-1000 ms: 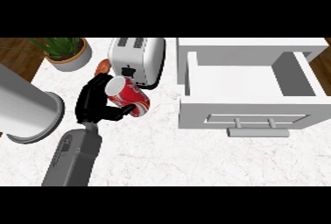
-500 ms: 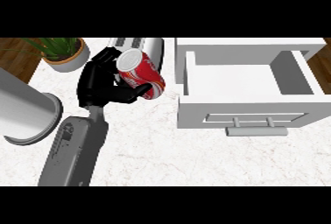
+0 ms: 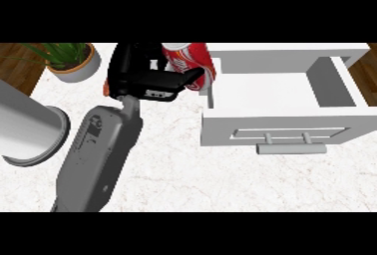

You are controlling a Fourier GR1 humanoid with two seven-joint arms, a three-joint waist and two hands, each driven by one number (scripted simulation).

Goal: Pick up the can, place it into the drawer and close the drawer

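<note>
Nearest the lower edge: a grey forearm (image 3: pixel 99 154) enters and runs up and slightly right over the white marbled counter (image 3: pixel 221 184). By the rig's sides this is taken as the right arm, though it shows left of centre. At the far left a large pale grey cylinder (image 3: pixel 26 124) cuts in, its curved end toward the arm, not touching it.

Right of centre: the white drawer (image 3: pixel 280 99) stands pulled open, its front panel toward the viewer with a grey bar handle (image 3: pixel 290 148) below it. Inside shows only a bare white floor and walls.

Mid-distance: the black right hand (image 3: pixel 147 74) is clenched round the red can (image 3: pixel 190 62), fingers and thumb wrapping its side and hiding part of it. The can is tilted, its pale top toward the far edge, white lettering on the red side. It hangs above the counter just beside the drawer's left wall, not yet over the inside.

Farther, upper left: a potted plant (image 3: pixel 70 60) with green leaves in a grey pot with an orange-tan rim, sitting where counter meets wooden floor (image 3: pixel 18 64). The left hand does not show.
</note>
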